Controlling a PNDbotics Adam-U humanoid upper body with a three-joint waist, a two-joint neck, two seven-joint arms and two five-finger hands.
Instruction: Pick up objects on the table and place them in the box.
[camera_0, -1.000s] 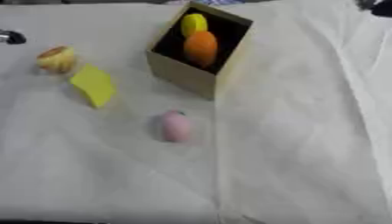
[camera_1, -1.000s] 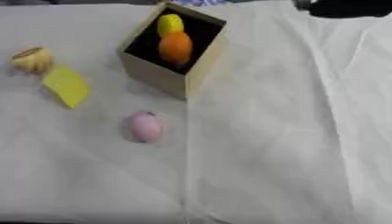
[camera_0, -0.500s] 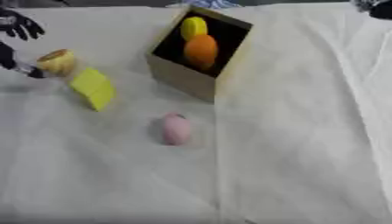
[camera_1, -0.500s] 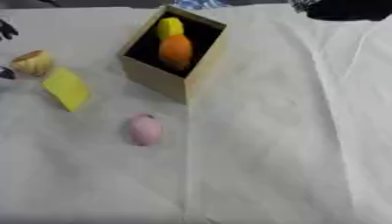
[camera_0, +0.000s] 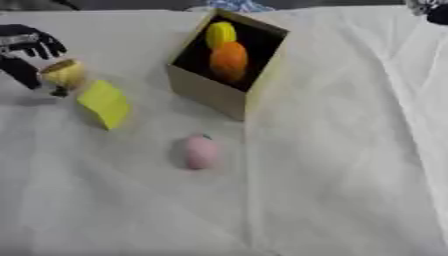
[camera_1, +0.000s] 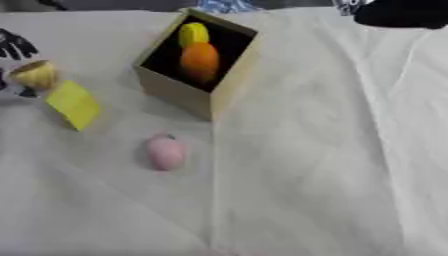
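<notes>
A tan cardboard box (camera_0: 219, 92) stands at the upper middle of the white cloth, holding an orange fruit (camera_0: 228, 60) and a yellow fruit (camera_0: 220, 33). A pink peach-like fruit (camera_0: 199, 151) lies in front of the box. A yellow block (camera_0: 105, 103) lies to the left. Beyond it sits a small tan-yellow round object (camera_0: 63, 73). My left hand (camera_0: 24, 50) is at the left edge, fingers spread around that round object without closing on it. My right hand (camera_1: 402, 12) shows as a dark shape at the top right corner; its fingers are hidden.
The white cloth (camera_0: 350, 165) covers the whole table, with creases running down the middle and right. A blue patterned thing (camera_0: 238, 5) shows just beyond the box at the far edge.
My left hand has come in from the left edge and now reaches around the small round object. The box, the pink fruit and the yellow block have stayed put.
</notes>
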